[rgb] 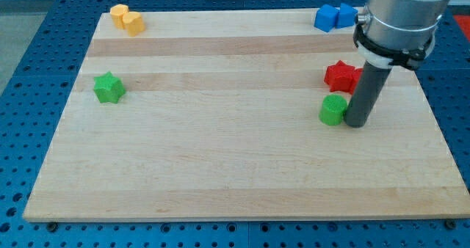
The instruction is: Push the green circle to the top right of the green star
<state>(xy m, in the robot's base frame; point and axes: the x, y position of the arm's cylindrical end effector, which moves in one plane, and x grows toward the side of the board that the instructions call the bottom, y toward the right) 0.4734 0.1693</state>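
Hand: none is fitted. The arm ends in a straight dark rod, so nothing is gripped or held and there are no jaws to be seen open or closed.

Tip (357, 123): set on the table (220, 174), just beside the green circle (333, 110) at its 3 o'clock. Whether the two touch cannot be told.

Green circle: placed toward the table's 3 o'clock side, well apart from the green star (109, 87) and at roughly 3 to 4 o'clock of it.

Green star: found near the table's 9 o'clock edge, with no other block close by.

Red blocks (341, 76): one star-like in outline, near the green circle at its 12 o'clock. Another, just right of it, is partly hidden by the rod.

Blue blocks (335, 17): two, touching, at the table's 1 o'clock corner. Their shapes cannot be made out exactly.

Orange blocks (126, 19): two, touching, at the table's 11 o'clock corner.
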